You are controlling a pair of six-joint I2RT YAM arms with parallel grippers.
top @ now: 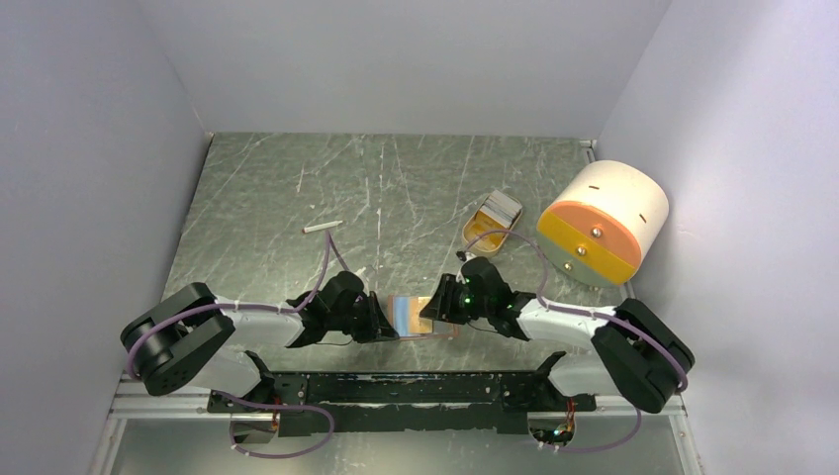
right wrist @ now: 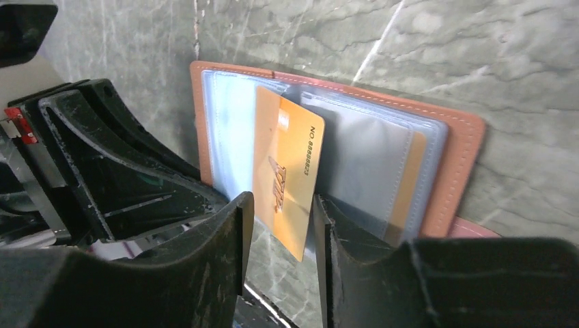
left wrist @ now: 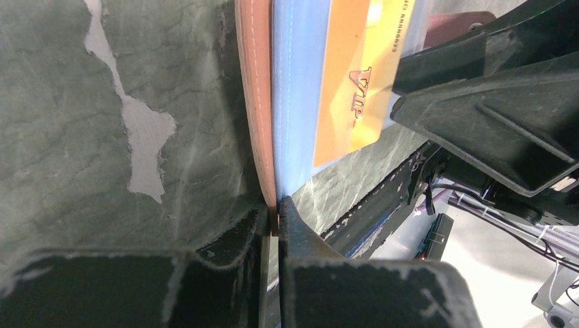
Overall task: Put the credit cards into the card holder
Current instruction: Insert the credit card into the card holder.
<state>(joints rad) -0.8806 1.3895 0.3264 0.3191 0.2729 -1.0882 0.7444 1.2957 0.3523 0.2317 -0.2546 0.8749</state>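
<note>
Pale walls close in a grey-green marbled table (top: 267, 198) on three sides, and both arms meet low at its near edge. Between them lies the card holder (top: 420, 315), opened flat, its reddish-brown leather rim (right wrist: 457, 157) framing clear plastic sleeves.

The left fingers (left wrist: 274, 213) are closed tight on the edge of the holder's leather cover, pinning that side. A light blue card (left wrist: 293, 89) sits behind the sleeve on this half.

The right fingers (right wrist: 283, 201) stand parted. Between them shows the lower end of the orange card (right wrist: 287, 171), which lies tilted with its upper end tucked among the sleeves and its lower corner past the holder's edge. I cannot tell whether either finger touches it. In the left wrist view the same orange card (left wrist: 355, 75) lies over the blue one, with the right arm's black fingers just beside it.

Farther back on the right, a tan oblong tray (top: 479, 230) holds silvery cards (top: 503, 206). A big cream-and-orange cylinder (top: 604, 223) lies on its side just beside the tray. A small white stick (top: 320, 228) rests well apart on the left.
</note>
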